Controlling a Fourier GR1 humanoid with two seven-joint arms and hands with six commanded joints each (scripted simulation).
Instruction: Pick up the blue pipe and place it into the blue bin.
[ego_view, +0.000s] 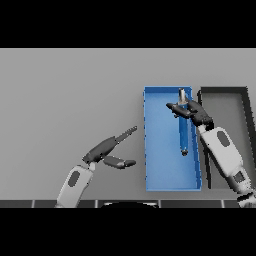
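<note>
The blue pipe (183, 131), long and thin with a grey end at the top, hangs lengthwise over the right half of the blue bin (160, 150). My right hand (192, 110) is over the bin's upper right part, its fingers and thumb curled round the pipe near its grey end. I cannot tell whether the pipe's lower end touches the bin floor. My left hand (107, 150) hovers over the grey table left of the bin, fingers straight and thumb spread, holding nothing.
A dark grey bin (235, 100) stands right beside the blue bin, partly covered by my right forearm (222, 150). Bare grey table (65, 95) stretches to the left and behind.
</note>
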